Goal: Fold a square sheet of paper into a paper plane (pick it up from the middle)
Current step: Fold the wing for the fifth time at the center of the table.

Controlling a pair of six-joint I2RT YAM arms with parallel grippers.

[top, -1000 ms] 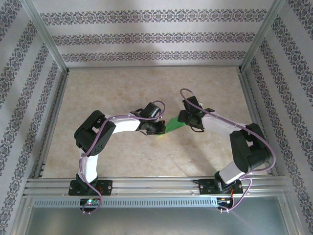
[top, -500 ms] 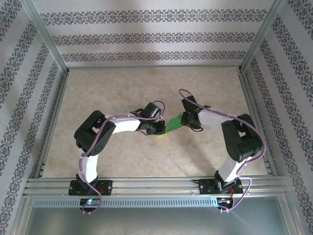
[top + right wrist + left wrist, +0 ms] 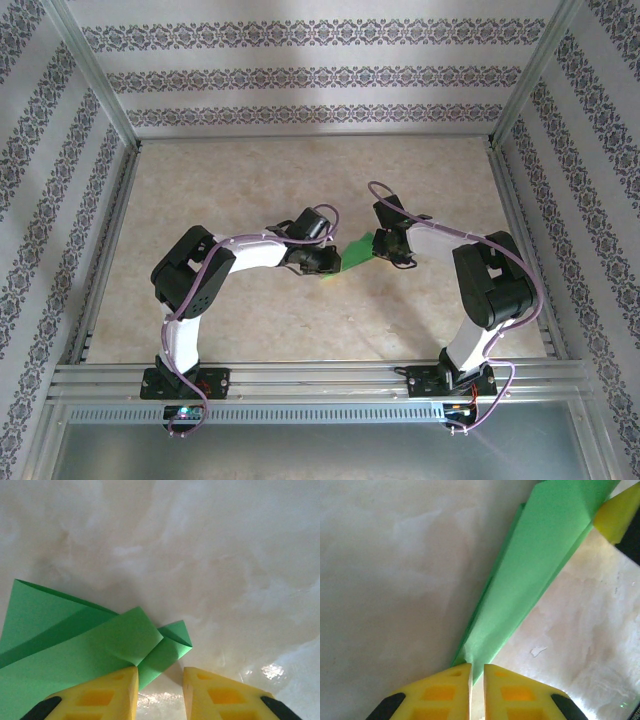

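The square sheet of paper is folded into a narrow green paper plane (image 3: 357, 251) that lies on the table between my two grippers. My left gripper (image 3: 334, 263) is at its pointed end. In the left wrist view the point (image 3: 470, 655) reaches into the thin slit between the yellow jaws of the left gripper (image 3: 477, 668), which stand slightly apart. My right gripper (image 3: 386, 246) is at the wide tail end. Its jaws (image 3: 160, 674) are open and straddle a corner of the folded tail (image 3: 165, 652). A layered flap (image 3: 125, 635) lies on top there.
The beige marbled table (image 3: 250, 180) is ringed by an aluminium frame (image 3: 105, 200) and patterned walls. A yellow finger (image 3: 619, 511) of the right gripper shows at the plane's far end in the left wrist view.
The right gripper's jaws have narrowed around the plane's tail and the right arm's elbow has swung inward. The left jaws have parted a little from fully shut.
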